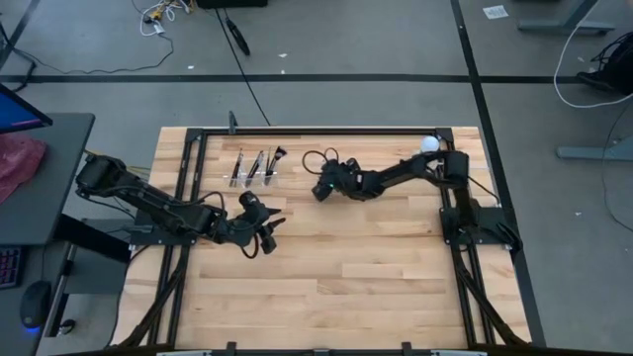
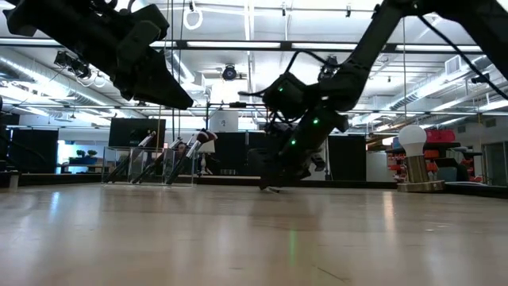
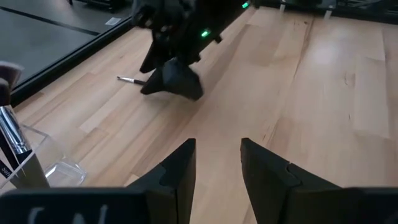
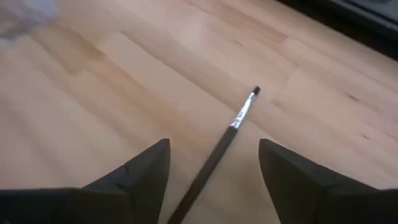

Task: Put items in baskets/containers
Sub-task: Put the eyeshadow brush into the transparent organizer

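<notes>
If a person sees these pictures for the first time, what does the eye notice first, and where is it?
First, the right end effector, open, low over the table's far middle, with one thin makeup brush lying on the wood between its fingers. To its left stands the clear holder with several brushes leaning in it. The left end effector hovers nearer the front, empty.

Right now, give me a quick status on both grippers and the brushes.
Right gripper open, straddling a loose brush on the table. Left gripper empty, hovering nearby. Several brushes stand in the clear holder. Nothing blocking.
</notes>
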